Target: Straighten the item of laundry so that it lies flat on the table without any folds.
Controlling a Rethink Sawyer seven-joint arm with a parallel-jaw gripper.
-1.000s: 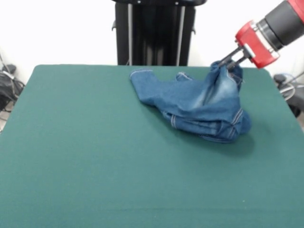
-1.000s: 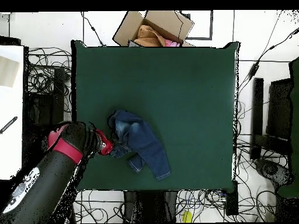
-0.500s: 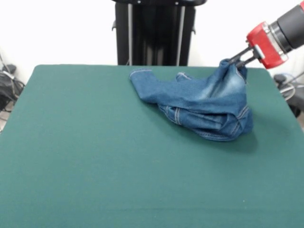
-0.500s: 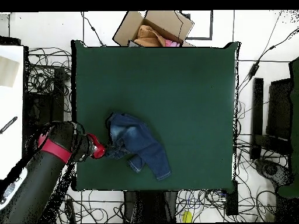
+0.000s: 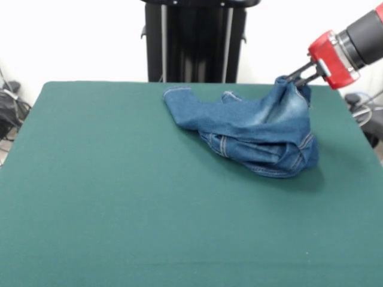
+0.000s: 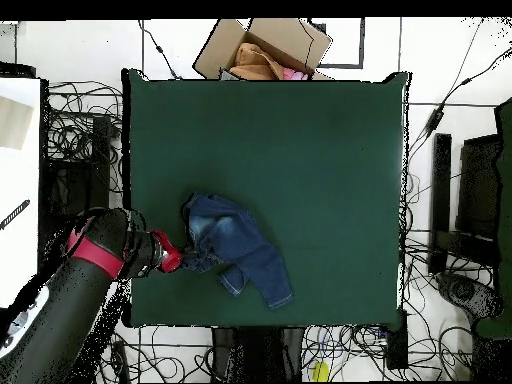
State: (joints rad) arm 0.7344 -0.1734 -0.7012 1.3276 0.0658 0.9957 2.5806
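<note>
The item of laundry (image 5: 254, 131), small blue denim jeans with faded patches, lies bunched on the green table (image 5: 119, 197) toward the far right in the front view. One leg end reaches left along the far edge. My gripper (image 5: 291, 79) is shut on a raised corner of the denim at the right end, holding it lifted above the table. In the overhead view the jeans (image 6: 238, 248) sit near the table's (image 6: 300, 150) lower left, with the gripper (image 6: 186, 259) pinching their left edge.
An open cardboard box (image 6: 262, 48) with cloth inside stands beyond the table's top edge in the overhead view. Cables cover the floor around the table. The arm (image 6: 90, 265) reaches in over the left table edge.
Over the second, the gripper pulled the held corner outward toward the table edge, the jeans staying bunched much as before. In the last half second it barely moved.
</note>
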